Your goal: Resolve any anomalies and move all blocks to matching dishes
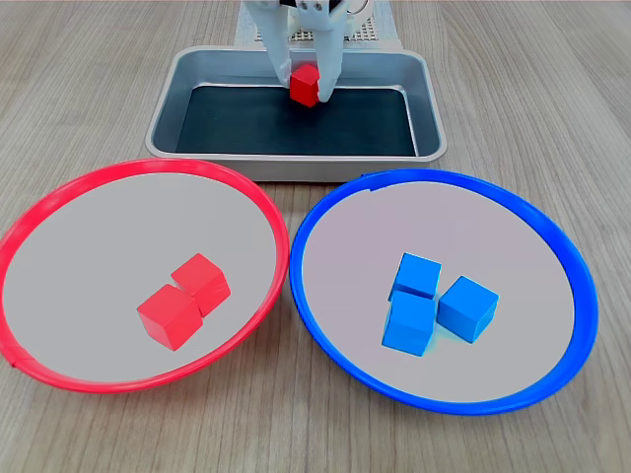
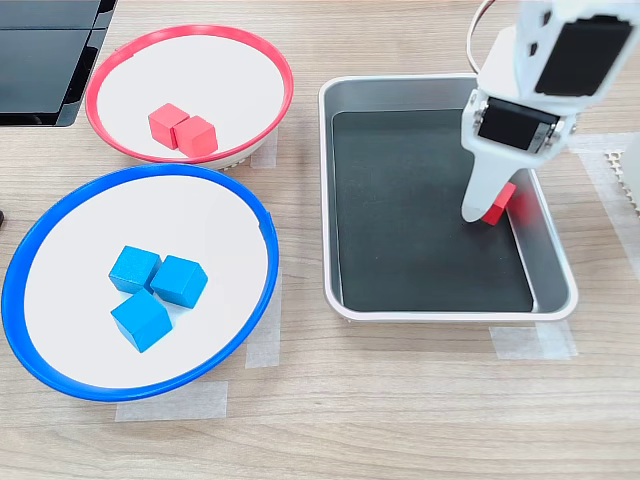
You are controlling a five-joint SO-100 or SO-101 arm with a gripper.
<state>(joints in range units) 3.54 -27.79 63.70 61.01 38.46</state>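
A red block sits at the far edge of the grey metal tray, and my white gripper is shut on it, one finger on each side. In the second exterior view the gripper half hides that block near the tray's right wall. The red-rimmed dish holds two red blocks touching each other. Three blue blocks lie clustered in the blue-rimmed dish.
The two dishes sit side by side in front of the tray, almost touching. A black flat object lies at the second exterior view's top left. Strips of clear tape mark the wooden table. The arm's base stands behind the tray.
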